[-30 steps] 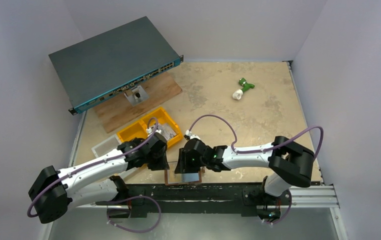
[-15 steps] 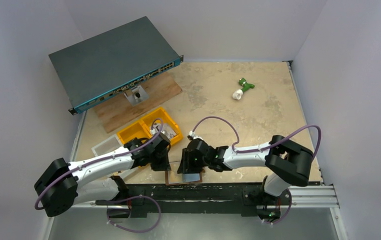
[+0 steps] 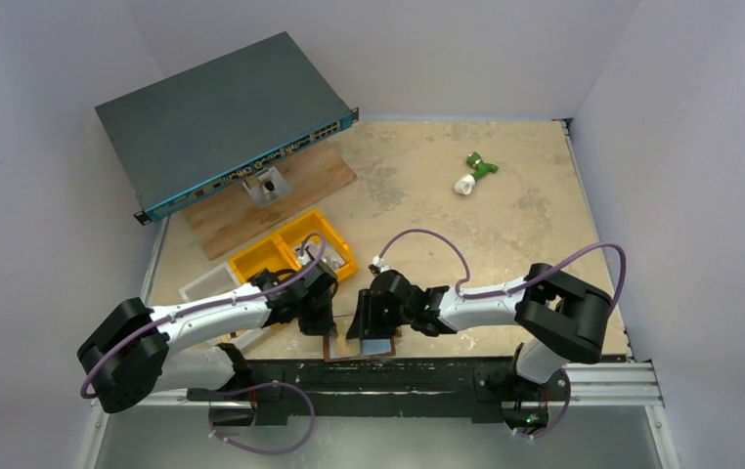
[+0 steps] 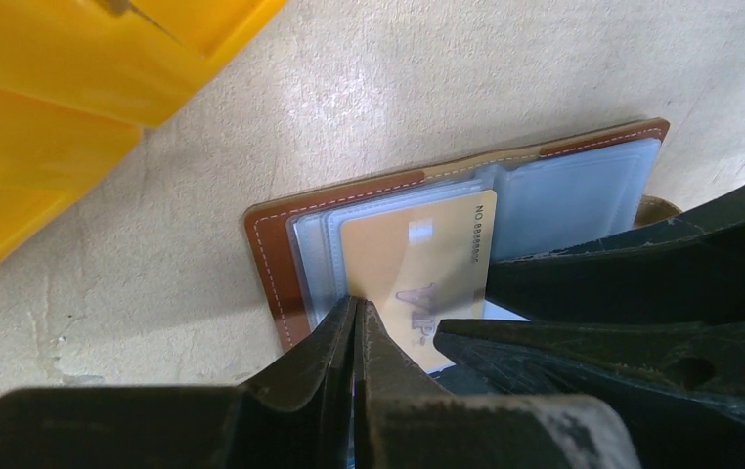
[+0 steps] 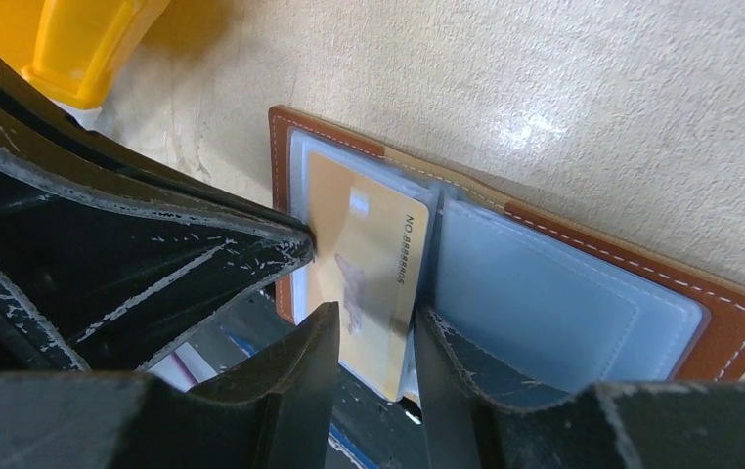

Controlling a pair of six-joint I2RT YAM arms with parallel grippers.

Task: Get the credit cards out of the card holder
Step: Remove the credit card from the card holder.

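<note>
The card holder (image 4: 266, 254) is a brown wallet lying open at the table's near edge (image 3: 328, 348), its clear grey-blue sleeves (image 5: 545, 303) facing up. A tan credit card (image 4: 417, 264) printed with a number lies on the left sleeves (image 5: 369, 254). My left gripper (image 4: 357, 305) is shut, its tips pinched on that card's left edge (image 5: 308, 239). My right gripper (image 5: 373, 327) stands partly open over the card's near end. One of its fingers (image 5: 437, 337) rests along the fold between the sleeves. Both grippers meet over the wallet (image 3: 344, 327).
A yellow bin (image 3: 271, 256) stands just behind the left gripper, close to the wallet (image 4: 56, 98). A white tray (image 3: 202, 285) lies left of it. A network switch (image 3: 222, 117) on a wooden board (image 3: 281, 195) fills the back left. A green-and-white object (image 3: 473, 173) lies far right.
My left gripper's jaws have closed at the card's edge, and the left arm has pushed in slightly toward the wallet. The right gripper has stayed almost still.
</note>
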